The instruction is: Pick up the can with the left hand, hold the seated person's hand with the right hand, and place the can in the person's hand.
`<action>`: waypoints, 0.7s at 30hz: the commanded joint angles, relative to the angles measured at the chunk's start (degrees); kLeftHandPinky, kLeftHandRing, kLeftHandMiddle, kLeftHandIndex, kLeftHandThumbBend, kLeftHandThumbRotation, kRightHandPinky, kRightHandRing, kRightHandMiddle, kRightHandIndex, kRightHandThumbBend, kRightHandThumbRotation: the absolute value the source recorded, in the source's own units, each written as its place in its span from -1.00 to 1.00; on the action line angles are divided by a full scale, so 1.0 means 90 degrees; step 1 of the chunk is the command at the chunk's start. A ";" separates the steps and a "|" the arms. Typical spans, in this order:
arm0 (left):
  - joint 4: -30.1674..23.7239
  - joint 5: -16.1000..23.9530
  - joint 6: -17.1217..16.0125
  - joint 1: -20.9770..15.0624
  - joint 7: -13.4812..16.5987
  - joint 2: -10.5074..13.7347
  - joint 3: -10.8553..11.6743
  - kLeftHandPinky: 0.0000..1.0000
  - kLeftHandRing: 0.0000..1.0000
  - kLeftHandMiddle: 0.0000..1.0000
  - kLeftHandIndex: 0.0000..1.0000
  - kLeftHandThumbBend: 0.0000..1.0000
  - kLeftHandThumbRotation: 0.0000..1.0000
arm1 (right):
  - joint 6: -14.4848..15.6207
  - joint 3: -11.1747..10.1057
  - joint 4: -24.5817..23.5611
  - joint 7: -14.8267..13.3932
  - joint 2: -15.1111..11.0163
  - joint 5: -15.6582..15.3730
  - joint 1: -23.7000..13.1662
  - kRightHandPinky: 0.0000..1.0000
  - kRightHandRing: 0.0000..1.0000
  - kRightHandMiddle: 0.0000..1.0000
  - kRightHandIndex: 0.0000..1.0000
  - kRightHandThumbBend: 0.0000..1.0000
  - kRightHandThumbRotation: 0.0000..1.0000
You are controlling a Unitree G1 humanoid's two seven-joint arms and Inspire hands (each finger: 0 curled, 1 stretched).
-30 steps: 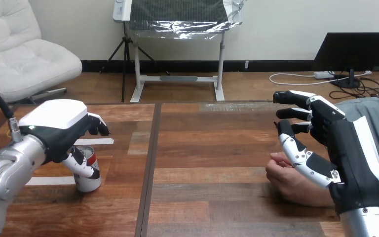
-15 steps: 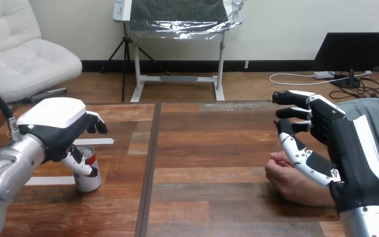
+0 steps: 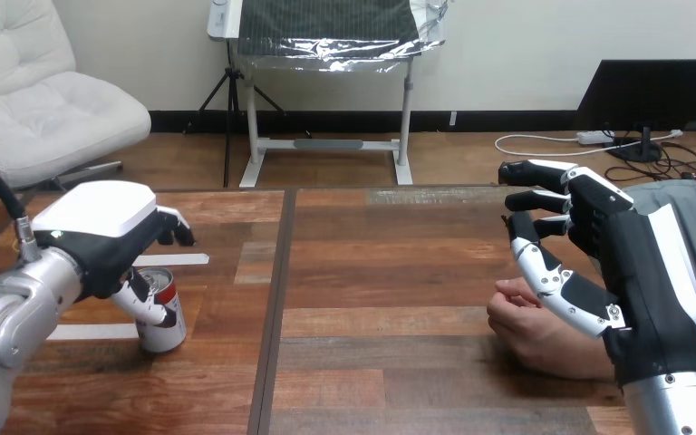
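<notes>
- Left hand (image 3: pixel 100 231) hovers over the can (image 3: pixel 161 337), fingers loosely bent and apart, thumb lying across the can's near side.
- The can stands upright, long axis vertical, at 8 o'clock on the wooden table (image 3: pixel 399 263).
- Right hand (image 3: pixel 639 272), fingers spread apart, is well above the person's hand (image 3: pixel 526 326), which rests at 4 o'clock.
- Open tabletop stretches between the two hands.

Wooden table (image 3: pixel 399 272), brown planks, dark seam (image 3: pixel 272 317) down middle. Can (image 3: pixel 168 335) stands upright on left part. Two white strips (image 3: pixel 186 260) lie flat there, one behind can, one beside it. Person's hand (image 3: pixel 526 326) rests on right part, well apart from can.
</notes>
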 commanded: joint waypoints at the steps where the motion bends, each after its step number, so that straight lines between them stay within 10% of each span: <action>1: 0.0210 0.0145 0.0029 -0.0485 0.0103 0.0119 -0.0085 0.41 0.52 0.56 0.52 0.54 -0.72 | -0.0041 -0.0091 -0.0301 0.0009 -0.0146 0.0032 -0.0392 0.13 0.40 0.51 0.36 -0.47 -1.00; 21: 0.0873 -0.0059 -0.0015 -0.0758 0.0172 -0.0043 -0.0183 0.40 0.55 0.61 0.55 0.59 -0.79 | 0.0010 -0.0102 -0.0335 0.0023 -0.0234 0.0040 -0.0389 0.13 0.41 0.47 0.33 -0.46 -1.00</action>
